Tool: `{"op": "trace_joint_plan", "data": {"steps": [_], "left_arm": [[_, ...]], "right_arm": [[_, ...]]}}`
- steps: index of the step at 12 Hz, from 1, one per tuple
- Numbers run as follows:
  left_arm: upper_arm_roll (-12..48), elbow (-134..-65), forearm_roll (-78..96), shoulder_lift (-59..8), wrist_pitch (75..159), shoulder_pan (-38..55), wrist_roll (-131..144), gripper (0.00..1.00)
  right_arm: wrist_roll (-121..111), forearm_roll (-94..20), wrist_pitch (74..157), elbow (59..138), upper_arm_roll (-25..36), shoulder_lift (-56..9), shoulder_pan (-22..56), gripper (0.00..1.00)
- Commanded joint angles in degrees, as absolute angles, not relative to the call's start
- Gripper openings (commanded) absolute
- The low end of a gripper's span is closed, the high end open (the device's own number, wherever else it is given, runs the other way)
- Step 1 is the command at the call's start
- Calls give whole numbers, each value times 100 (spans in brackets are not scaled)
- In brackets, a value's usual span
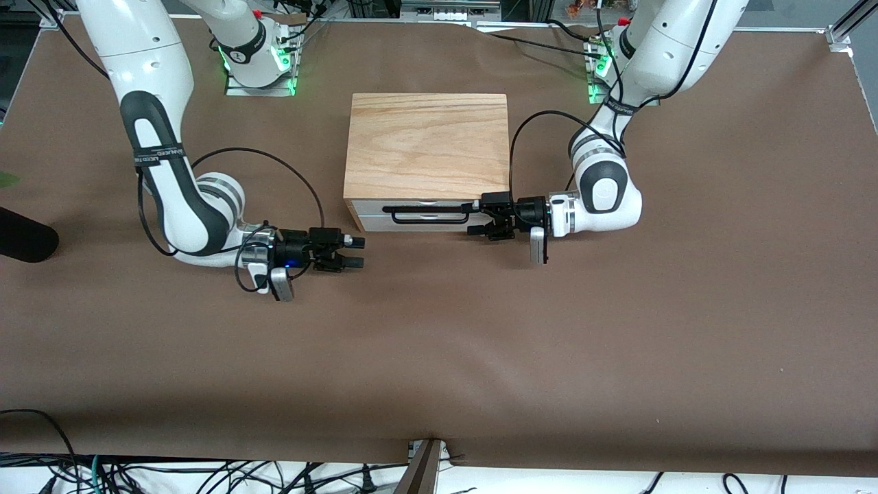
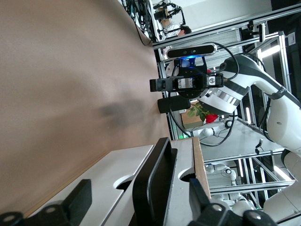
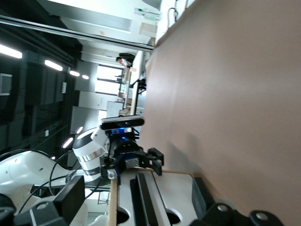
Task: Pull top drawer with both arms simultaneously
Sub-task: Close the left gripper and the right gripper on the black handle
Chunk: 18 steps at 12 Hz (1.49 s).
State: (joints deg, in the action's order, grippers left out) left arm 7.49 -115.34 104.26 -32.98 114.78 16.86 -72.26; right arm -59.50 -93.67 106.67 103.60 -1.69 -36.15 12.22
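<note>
The cabinet (image 1: 426,144) with a wood-grain top stands mid-table. Under that top the top drawer's white front (image 1: 370,206) (image 2: 184,165) (image 3: 124,197) sits flush, carrying a thin black bar handle (image 1: 429,208) (image 2: 153,188) (image 3: 146,197). My left gripper (image 1: 480,218) (image 2: 141,202) is at the handle's end toward the left arm, open, one finger on each side of the bar with gaps showing. My right gripper (image 1: 353,252) (image 3: 136,200) hovers open and empty just off the cabinet's corner at the right arm's end, pointing along the drawer front.
Brown covering (image 1: 439,357) spreads over the whole table. A black rounded object (image 1: 24,234) lies at the table edge on the right arm's end. A post (image 1: 422,466) and loose cables sit at the edge nearest the front camera.
</note>
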Motion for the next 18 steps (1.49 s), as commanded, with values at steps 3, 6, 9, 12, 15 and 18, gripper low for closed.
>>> {"op": "trace_joint_plan", "data": {"steps": [3,6,9,12,15,18], "left_arm": [[870,-11452,10608,-3436,11347,1749,-7444,58],[949,-11548,10644,-3489,11312,1767,-7444,52],[1011,-11654,10687,-3559,11294,1802,-7418,52],[1011,-11742,10688,-3603,11294,1811,-7418,44],[1011,-11795,10688,-3612,11207,1811,-7418,38],[1011,-11935,10688,-3621,11013,1802,-7444,18]], "right_arm": [[-6616,-9633,10775,10433,-413,-3840,1265,100],[-6969,-9642,10793,10494,-431,-4034,1318,100],[-7075,-9642,10854,10521,-650,-4104,1318,100],[-7075,-9642,10960,10512,-843,-4122,1310,100],[-7075,-9642,11057,10512,-975,-4122,1292,100],[-7066,-9642,11048,10512,-1046,-4113,1275,100]]}}
